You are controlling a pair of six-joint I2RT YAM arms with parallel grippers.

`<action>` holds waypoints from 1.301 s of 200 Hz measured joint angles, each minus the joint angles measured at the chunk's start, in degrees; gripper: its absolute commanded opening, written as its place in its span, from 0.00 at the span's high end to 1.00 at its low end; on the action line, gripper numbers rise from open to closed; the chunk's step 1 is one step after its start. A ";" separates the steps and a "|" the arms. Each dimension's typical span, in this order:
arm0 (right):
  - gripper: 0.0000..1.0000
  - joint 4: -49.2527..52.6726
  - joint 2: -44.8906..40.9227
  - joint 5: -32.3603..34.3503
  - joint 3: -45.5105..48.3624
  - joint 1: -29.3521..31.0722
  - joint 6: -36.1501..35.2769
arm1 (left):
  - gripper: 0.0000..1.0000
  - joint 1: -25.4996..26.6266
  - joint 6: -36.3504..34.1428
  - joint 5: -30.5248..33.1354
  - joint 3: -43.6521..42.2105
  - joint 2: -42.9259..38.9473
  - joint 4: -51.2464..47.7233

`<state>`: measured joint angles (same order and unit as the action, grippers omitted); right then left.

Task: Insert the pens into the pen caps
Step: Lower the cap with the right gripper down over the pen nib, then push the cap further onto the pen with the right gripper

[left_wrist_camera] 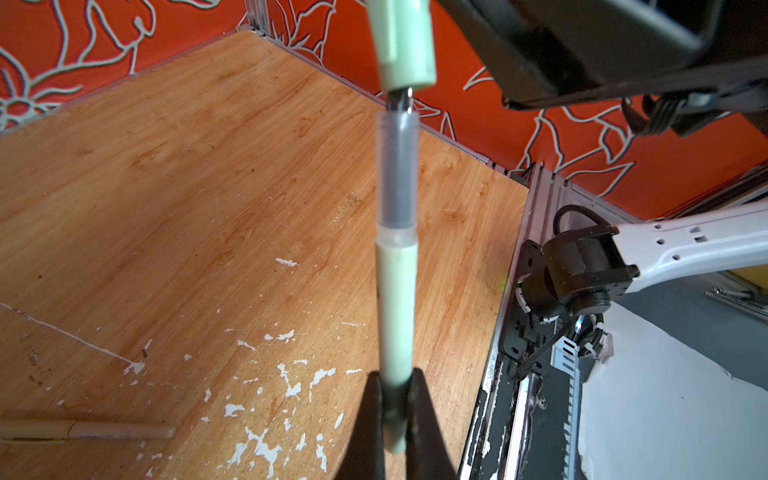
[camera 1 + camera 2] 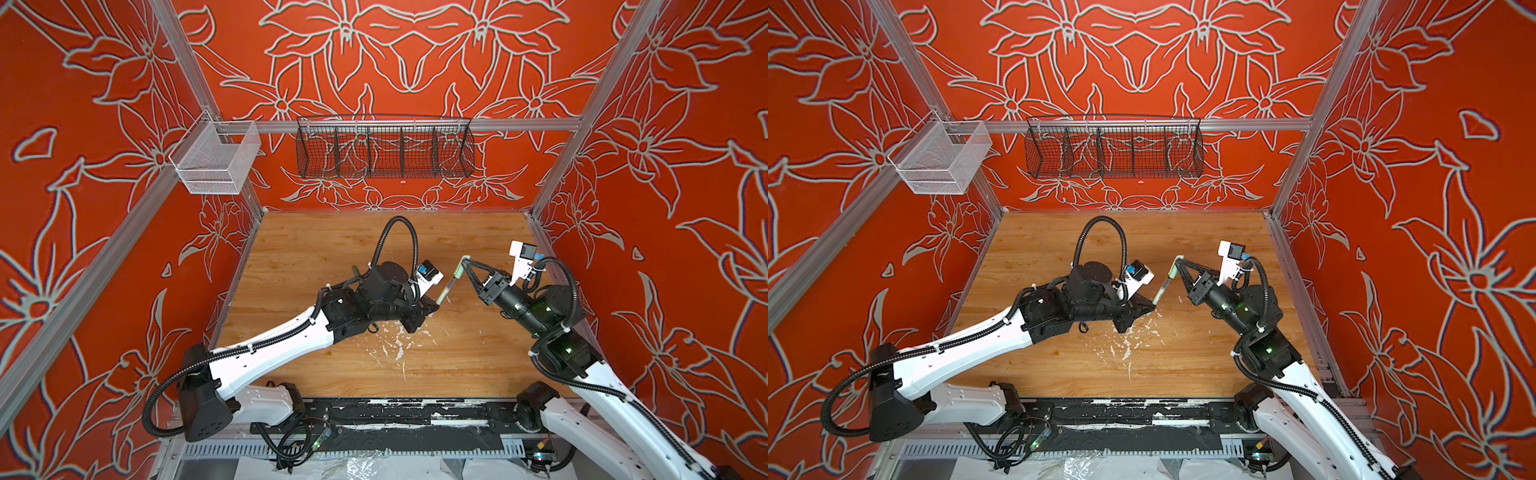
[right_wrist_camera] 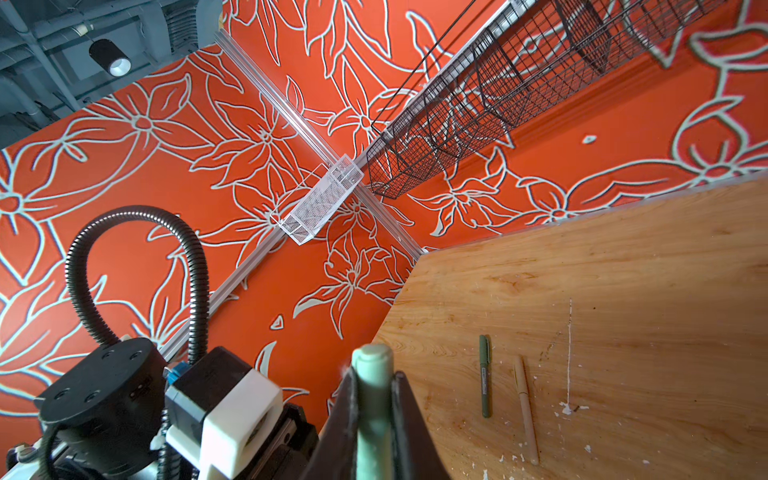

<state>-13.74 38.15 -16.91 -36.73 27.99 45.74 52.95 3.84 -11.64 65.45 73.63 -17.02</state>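
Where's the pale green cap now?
The pale green cap hangs right of centre in both top views, pinched in the right gripper, mouth meeting the pale green pen.

The surface (image 2: 332, 249) is wood-grained board with a mild sheen, marked with rough white flecks. The pale green pen (image 1: 397, 311) is smooth matt plastic, with a translucent grey section toward the pale green cap (image 1: 405, 50), which is also matt plastic. The black basket (image 2: 384, 151) is wire mesh, and the frame rail (image 2: 519, 124) along its top is brushed metal.

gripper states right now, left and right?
Left gripper: shut on the pale green pen.
Right gripper: shut on the pale green cap.
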 measured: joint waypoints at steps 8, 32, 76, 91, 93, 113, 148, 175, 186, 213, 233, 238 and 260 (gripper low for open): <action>1.00 -0.04 0.31 -0.07 -0.13 0.00 -0.11 | 1.00 0.00 0.02 0.02 0.00 0.00 0.00; 1.00 -0.66 1.99 -0.59 -0.17 0.02 0.15 | 1.00 0.00 0.02 0.24 -0.09 -0.07 -0.02; 1.00 -1.60 2.99 -1.57 -0.15 0.39 1.09 | 1.00 0.00 0.00 0.87 -0.35 -0.35 -0.17; 1.00 -1.62 2.97 -1.60 -0.15 0.63 1.16 | 1.00 0.00 0.00 0.92 -0.35 -0.50 -0.13; 1.00 -1.64 2.95 -1.60 -0.15 0.66 1.16 | 1.00 0.00 0.00 0.92 -0.35 -0.52 -0.15; 1.00 -2.54 2.75 -1.60 0.39 0.76 1.20 | 1.00 0.00 0.02 1.05 -0.39 -0.74 0.02; 1.00 -4.50 1.27 -2.03 2.80 1.03 1.14 | 1.00 0.00 -0.02 1.33 -0.74 -1.79 0.04; 1.00 -5.75 -0.04 -2.60 3.67 1.16 0.72 | 1.00 0.00 -0.09 1.33 -0.74 -2.58 0.90; 1.00 -6.73 -0.57 -2.71 4.17 1.27 0.61 | 1.00 0.00 -0.15 1.31 -0.74 -2.80 1.31; 1.00 -8.59 -0.83 -3.17 5.01 1.38 0.44 | 1.00 0.00 -0.22 1.29 -0.74 -2.97 2.08; 1.00 -9.55 -0.33 -3.58 5.09 1.44 0.33 | 1.00 0.00 -0.24 1.29 -0.74 -2.97 2.56; 1.00 -9.75 -0.20 -3.63 5.09 1.53 0.31 | 1.00 0.00 -0.24 1.29 -0.74 -2.97 2.67; 0.97 -10.27 0.31 -3.74 5.09 1.77 0.09 | 1.00 0.00 -0.42 1.36 -0.74 -2.97 2.73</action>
<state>-24.01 38.46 -20.64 -31.64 29.76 45.82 52.95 3.42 -10.28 64.71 70.65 -14.28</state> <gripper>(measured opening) 0.148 0.059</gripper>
